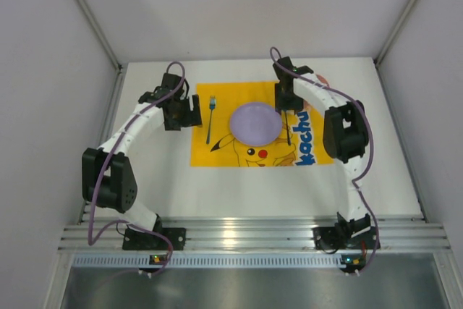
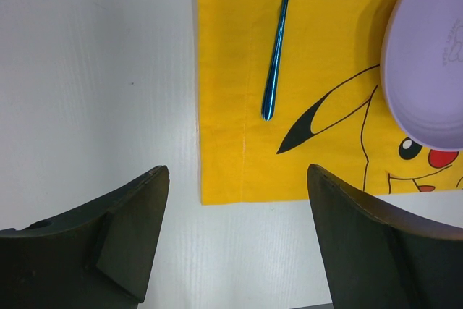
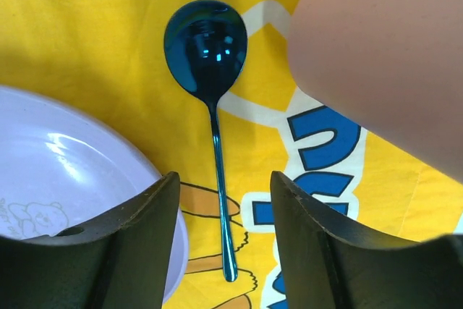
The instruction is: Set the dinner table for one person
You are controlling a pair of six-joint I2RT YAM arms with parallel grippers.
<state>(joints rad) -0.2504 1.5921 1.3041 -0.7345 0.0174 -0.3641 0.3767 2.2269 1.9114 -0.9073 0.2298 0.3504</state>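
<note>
Spoon (image 3: 208, 56) of glossy blue metal lies on yellow cloth mat (image 3: 87, 34).

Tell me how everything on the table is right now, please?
Pikachu mat, spread flat on the dinner table.
Purple plate, empty, flat on the mat.
Blue fork, lying left of the plate.
Blue spoon, lying right of the plate, ungripped.
Left gripper, open, empty.
Right gripper, open, straddling the spoon handle.

Blue fork (image 2: 277, 48) head cut off above; purple plate (image 2: 434, 56) cropped at right
</note>
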